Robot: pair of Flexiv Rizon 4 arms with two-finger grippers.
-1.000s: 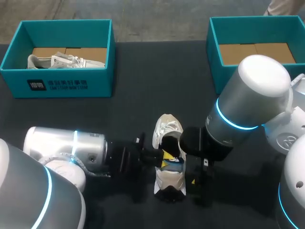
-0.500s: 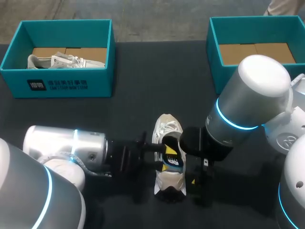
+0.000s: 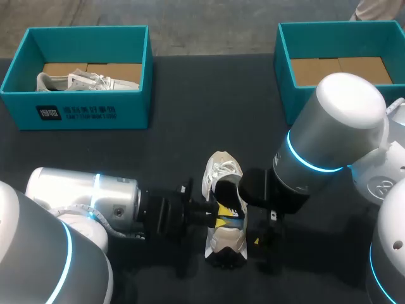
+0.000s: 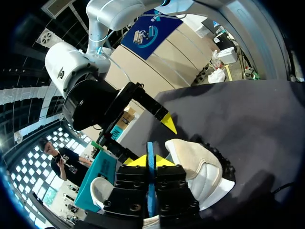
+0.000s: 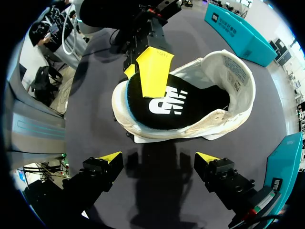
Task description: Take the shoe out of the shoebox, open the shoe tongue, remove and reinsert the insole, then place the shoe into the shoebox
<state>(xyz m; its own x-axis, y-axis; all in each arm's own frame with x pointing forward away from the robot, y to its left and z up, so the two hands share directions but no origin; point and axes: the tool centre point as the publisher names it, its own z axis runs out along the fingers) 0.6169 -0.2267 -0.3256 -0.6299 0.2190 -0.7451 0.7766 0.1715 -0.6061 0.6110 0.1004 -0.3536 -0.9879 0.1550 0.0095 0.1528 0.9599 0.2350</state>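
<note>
Dark, matte counter under the shoe. Beyond the shoe's toe, off to either side, two rigid teal shoeboxes with brown cardboard floors. Left shoebox holding a second pale shoe. Right shoebox cut off at its far corner. White shoe upright on its sole, outside both boxes; soft padded collar, laced mesh toe, midsection partly hidden behind the arms. Flat black insole with a thin blue edge, lying in the shoe's mouth, its toe end out of sight inside. Left claw at the shoe's side, pinching the insole from both faces. Right claw beside the shoe, spread wide, clear of it.
</note>
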